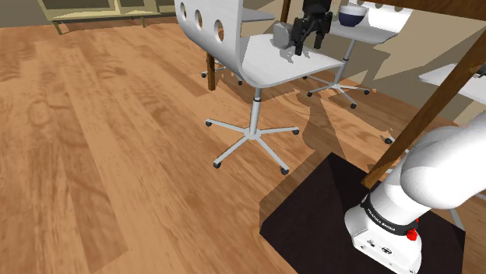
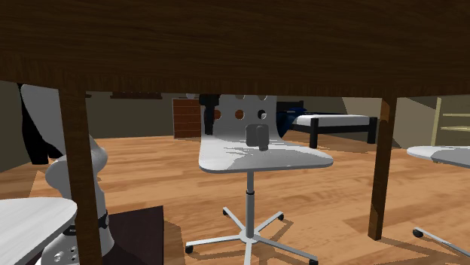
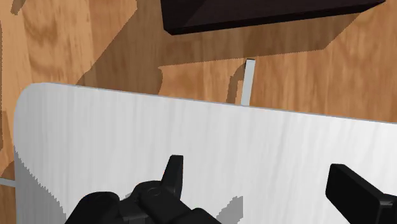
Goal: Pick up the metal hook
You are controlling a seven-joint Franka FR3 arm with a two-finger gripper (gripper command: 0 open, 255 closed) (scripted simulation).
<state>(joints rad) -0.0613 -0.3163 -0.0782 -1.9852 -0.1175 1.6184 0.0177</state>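
Hook (image 1: 280, 35), a small grey metal piece, stands upright on the white chair seat (image 1: 272, 68), toward the back of it & near the backrest (image 1: 204, 27) w/ round holes. Second exterior view agrees: the hook (image 2: 257, 136) is upright on the seat's far part. Prob. set there simply as the thing to fetch; nothing props it. Gripper (image 1: 309, 43) hangs low over the same seat, pointing down, just beside the hook on the shoulder view's right, near but apart, no contact. Wrist view: fingers (image 3: 173, 175) spread wide, nothing clasped, bare white seat btw them, so the hand is released & empty. Judgement: the spread looks meant for straddling the hook, but the hand is off to one side, so it needs a short sideways shift toward the hook before closing. Beyond: wood floor (image 1: 117, 117), dark stand (image 1: 311, 210) at lower right, dark bowl (image 1: 352, 14) on another white surface behind
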